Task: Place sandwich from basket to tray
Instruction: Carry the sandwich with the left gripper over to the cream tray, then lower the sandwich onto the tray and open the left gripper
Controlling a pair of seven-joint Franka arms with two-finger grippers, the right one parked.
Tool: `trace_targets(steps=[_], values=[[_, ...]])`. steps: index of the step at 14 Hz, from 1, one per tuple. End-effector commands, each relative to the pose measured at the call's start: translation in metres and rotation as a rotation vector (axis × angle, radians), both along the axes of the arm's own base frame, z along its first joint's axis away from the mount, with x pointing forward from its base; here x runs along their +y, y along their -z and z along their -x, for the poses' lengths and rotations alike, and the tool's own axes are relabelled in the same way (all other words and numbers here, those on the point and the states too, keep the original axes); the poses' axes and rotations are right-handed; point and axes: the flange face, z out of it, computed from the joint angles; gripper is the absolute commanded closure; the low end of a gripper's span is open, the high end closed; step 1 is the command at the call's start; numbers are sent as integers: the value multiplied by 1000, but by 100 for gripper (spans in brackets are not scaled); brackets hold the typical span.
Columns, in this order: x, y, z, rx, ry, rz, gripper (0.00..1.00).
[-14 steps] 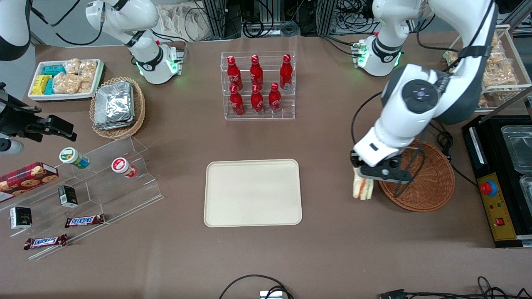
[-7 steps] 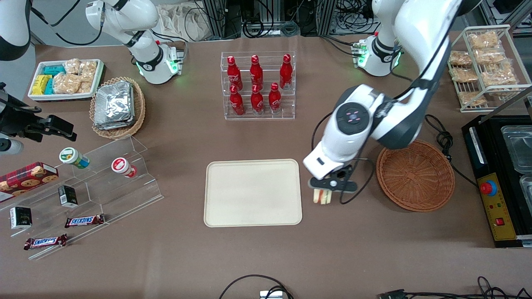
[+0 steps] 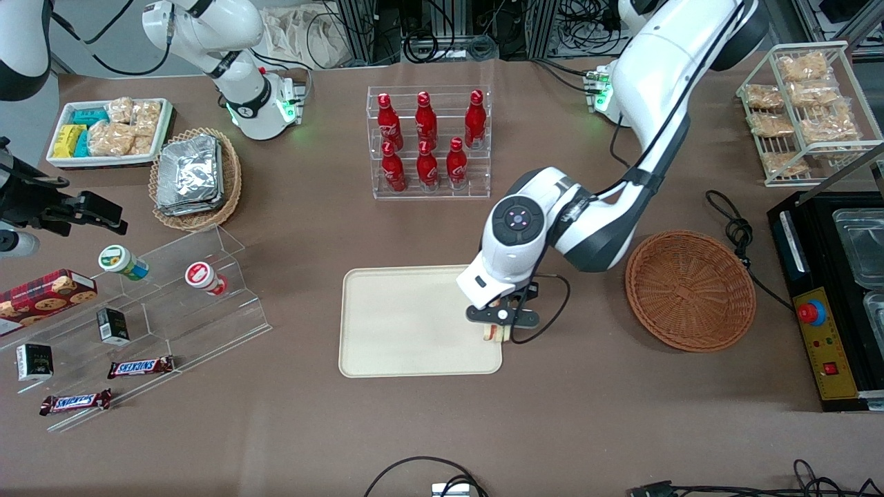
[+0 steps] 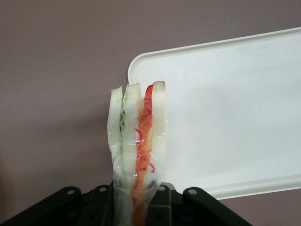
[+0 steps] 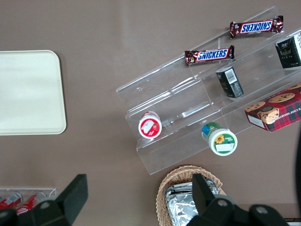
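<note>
Above tray [image 3: 414, 324] edge, gripper [image 3: 498, 328] with sandwich [image 4: 137, 141]

sandwich [image 4: 137, 141] held above tray [image 3: 407, 324] corner, basket [image 3: 690, 290] empty

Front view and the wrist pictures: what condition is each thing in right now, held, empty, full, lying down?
Triangular white-bread sandwich: clamped upright, hanging over the tray's corner.
Left arm's gripper: shut on the sandwich, above that corner.
Cream rectangular tray: bare, nothing on it.
Reddish-brown round wicker basket: empty.
Clear rack of red bottles: six bottles, all upright.
Tan wicker basket: holds stacked foil packets.
</note>
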Motion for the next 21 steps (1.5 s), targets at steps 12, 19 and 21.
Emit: trace_targets(steps=[12, 19, 21], values=[[-72, 99, 15, -11, 51, -77, 98], [-72, 112, 17, -3, 38, -86, 77], [-70, 117, 18, -17, 18, -105, 62]])
